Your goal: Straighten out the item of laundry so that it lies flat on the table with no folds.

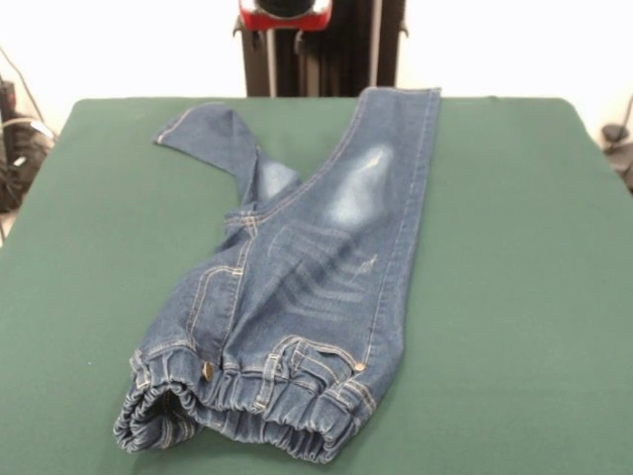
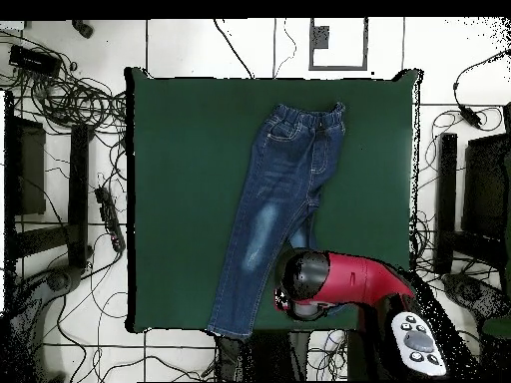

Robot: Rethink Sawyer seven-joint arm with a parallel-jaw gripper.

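Jeans (image 1: 316, 297) lay on the green table (image 1: 514, 297), roughly mid-table, waistband (image 1: 247, 406) at the edge nearest the front camera, legs running back toward the pedestal (image 1: 316, 49). One leg (image 1: 381, 178) was stretched out straight and flat, hem reaching the far table edge, faded whitish patch on the thigh. The other leg (image 1: 223, 134) was folded over, angled off to the side with its hem pointing away, so not flat. Waistband was gathered, bunched and partly open at one end, metal button (image 1: 207, 371) visible. In the overhead view the jeans (image 2: 274, 219) ran diagonally, waistband far from the robot's base, the straight leg's hem at the table edge (image 2: 170, 324) by the base. Red arm (image 2: 339, 284) sat over the near edge of the table, covering the folded leg's end. Gripper itself was not visible in either view, so its state couldn't be told. Cables (image 2: 80, 100) lay on the floor around the table.
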